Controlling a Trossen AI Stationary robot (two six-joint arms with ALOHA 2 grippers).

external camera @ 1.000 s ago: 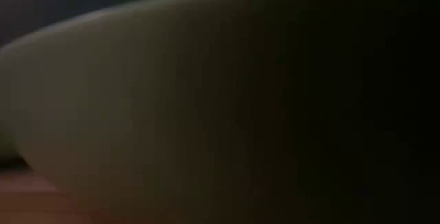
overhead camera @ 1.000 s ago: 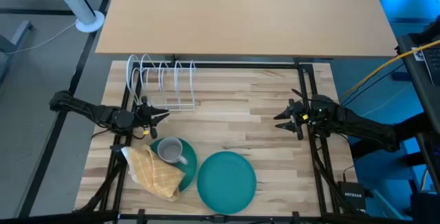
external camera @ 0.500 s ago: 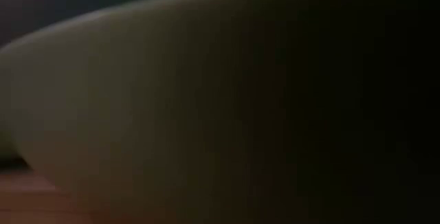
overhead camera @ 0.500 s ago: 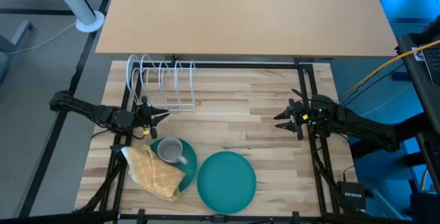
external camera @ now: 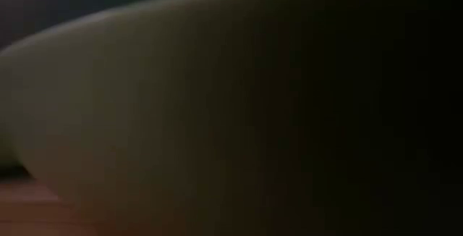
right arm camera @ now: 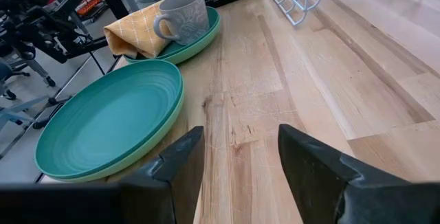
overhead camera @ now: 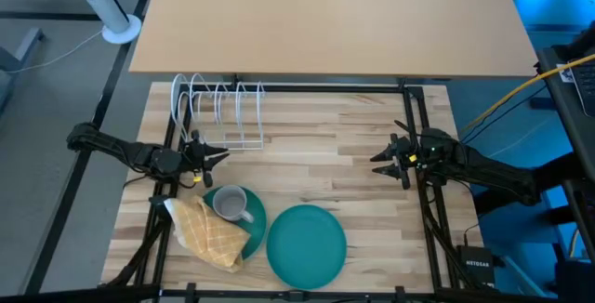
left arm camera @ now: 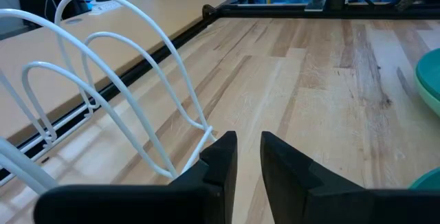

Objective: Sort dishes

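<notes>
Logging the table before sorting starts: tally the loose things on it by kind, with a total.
Teal plates: 2 (bare plate, plate under the mug)
Grey mug: 1
Yellow checked cloth: 1
White wire rack: 1
Total: 5

1. The table (overhead camera: 316, 168) was pale wood in jointed strips, smooth and matt, with visible grain.
2. The rack (overhead camera: 218, 108), at the table's far left, was thin white coated wire, slightly glossy.
3. The teal plate (overhead camera: 307, 244), at the table's near edge, looked smooth, with fine concentric ridges.
4. The mug (overhead camera: 230, 204) was grey and softly glazed.
5. The cloth (overhead camera: 209, 233), beside the mug, was yellow checked fabric, matt.
</notes>
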